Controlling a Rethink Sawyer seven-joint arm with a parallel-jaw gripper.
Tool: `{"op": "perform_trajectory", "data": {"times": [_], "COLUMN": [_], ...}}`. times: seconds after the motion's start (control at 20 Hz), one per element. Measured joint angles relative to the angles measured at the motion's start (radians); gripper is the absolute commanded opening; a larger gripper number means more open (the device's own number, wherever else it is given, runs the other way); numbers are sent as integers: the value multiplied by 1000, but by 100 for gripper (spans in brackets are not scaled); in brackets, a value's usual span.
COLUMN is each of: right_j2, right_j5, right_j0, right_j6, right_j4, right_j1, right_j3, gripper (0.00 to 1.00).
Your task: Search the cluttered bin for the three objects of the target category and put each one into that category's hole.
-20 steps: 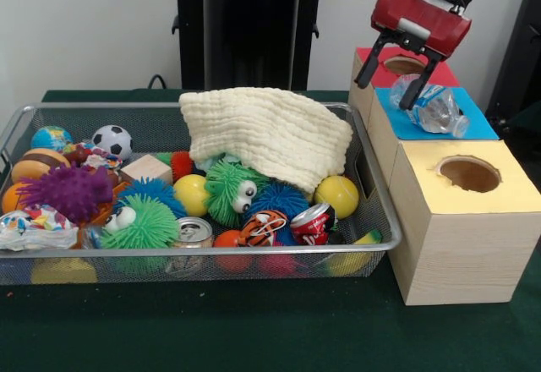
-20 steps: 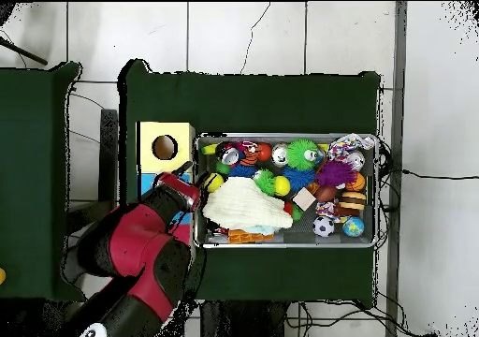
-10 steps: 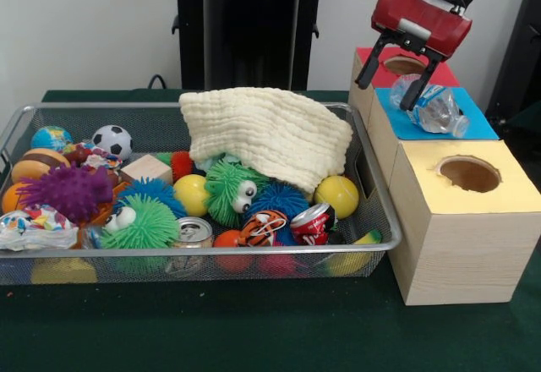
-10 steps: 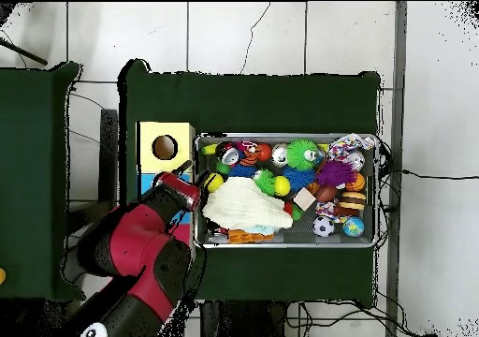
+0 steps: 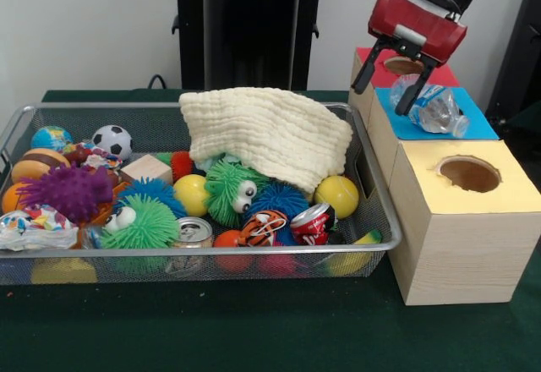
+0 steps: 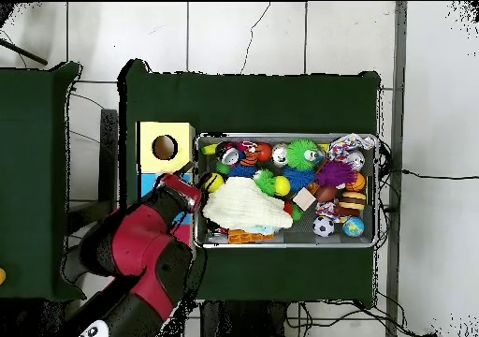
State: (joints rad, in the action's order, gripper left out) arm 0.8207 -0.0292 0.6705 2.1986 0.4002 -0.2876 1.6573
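Crushed clear bottle (image 5: 436, 108), seemingly capless.

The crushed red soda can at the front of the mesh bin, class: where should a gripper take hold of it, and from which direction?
Grip the red can across its crumpled body, coming from straight above. It lies tilted, wedged between the tiger ball and the bin wall, so only its upper side is free.

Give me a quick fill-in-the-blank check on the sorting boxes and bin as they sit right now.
1. The crushed plastic bottle lies on the ___ box top.
2. The open gripper hangs over the boxes holding ___.
3. The cream cloth is draped over toys inside the wire ___.
4. The nearest box has a ___ top.

Missing words: blue; nothing; bin; yellow
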Motion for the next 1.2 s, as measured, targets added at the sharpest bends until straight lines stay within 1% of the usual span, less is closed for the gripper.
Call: {"op": "perform_trajectory", "data": {"times": [0.65,1.2], "right_j2": [0,0], "right_j5": [34,34], "right_j0": [26,81], "right_j6": [0,0], "right_j4": [40,116], "right_j1": [36,82], "right_j3": [34,50], "gripper": [100,100]}}
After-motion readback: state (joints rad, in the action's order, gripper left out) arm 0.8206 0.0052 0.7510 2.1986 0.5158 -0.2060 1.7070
